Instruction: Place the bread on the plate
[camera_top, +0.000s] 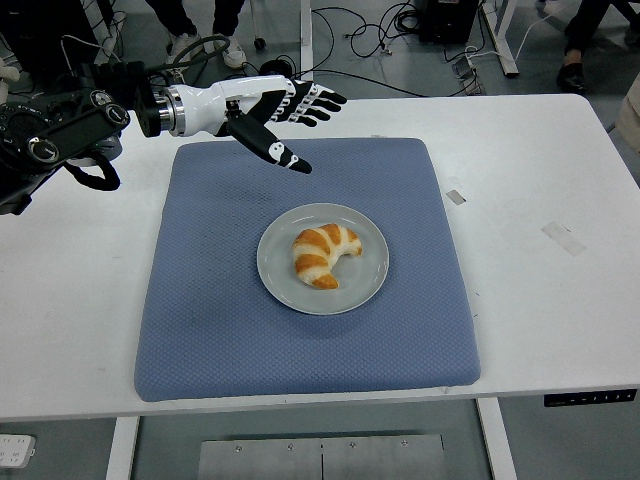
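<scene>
A golden croissant (323, 254) lies on the grey round plate (366, 286), which sits in the middle of the blue mat (210, 320). My left hand (295, 125) is open with fingers spread, raised above the mat's far left part, well apart from the plate and the bread. It holds nothing. The right arm does not show.
The white table (540, 270) extends around the mat. Small bits of tape (456, 197) lie on its right side. Cables and people's feet show on the floor beyond the table's far edge.
</scene>
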